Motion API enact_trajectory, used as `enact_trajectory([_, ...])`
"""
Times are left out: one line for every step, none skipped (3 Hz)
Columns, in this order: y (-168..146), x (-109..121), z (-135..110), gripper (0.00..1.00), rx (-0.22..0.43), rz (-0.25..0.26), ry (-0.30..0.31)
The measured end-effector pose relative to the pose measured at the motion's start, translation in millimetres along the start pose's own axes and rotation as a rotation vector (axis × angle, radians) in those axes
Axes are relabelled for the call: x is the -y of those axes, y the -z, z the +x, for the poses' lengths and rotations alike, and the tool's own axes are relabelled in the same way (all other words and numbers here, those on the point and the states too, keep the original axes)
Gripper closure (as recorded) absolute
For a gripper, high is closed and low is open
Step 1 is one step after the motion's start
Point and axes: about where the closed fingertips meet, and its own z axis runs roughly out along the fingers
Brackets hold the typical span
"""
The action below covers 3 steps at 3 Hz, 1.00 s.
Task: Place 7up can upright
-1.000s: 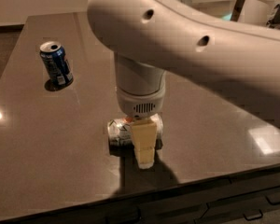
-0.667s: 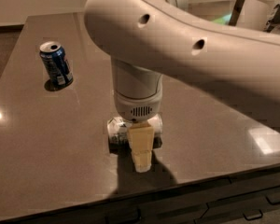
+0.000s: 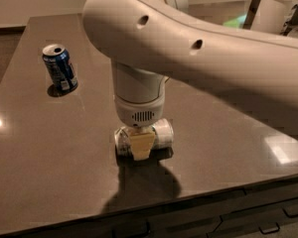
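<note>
The 7up can (image 3: pixel 162 133) lies on its side on the dark table (image 3: pixel 64 172), silver-white, with its ends pointing left and right. My gripper (image 3: pixel 141 145) hangs straight down from the big white arm (image 3: pixel 198 53) and sits right over the middle of the can, low against it. The gripper's cream tip covers the can's centre, so only the can's two ends show. The can's label is mostly hidden.
A blue can (image 3: pixel 60 67) stands upright at the table's back left. The table's front edge (image 3: pixel 188 192) runs just below the gripper, with dark drawers beneath. A white cylinder (image 3: pixel 273 9) stands at the back right.
The gripper has come down lower onto the lying can, and its near finger has closed in against the can. The can and the blue can have not moved.
</note>
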Motion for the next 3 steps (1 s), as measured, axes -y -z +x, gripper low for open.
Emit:
enact_trajectory([6.5, 8.6, -1.6, 0.72, 0.035, -0.013, -0.007])
enact_trajectory([20.2, 11.8, -4.6, 0.95, 0.101, -0.024, -0.022])
enact_trajectory([41.4, 13.5, -9.9, 1.00, 0.225, -0.031, -0.045])
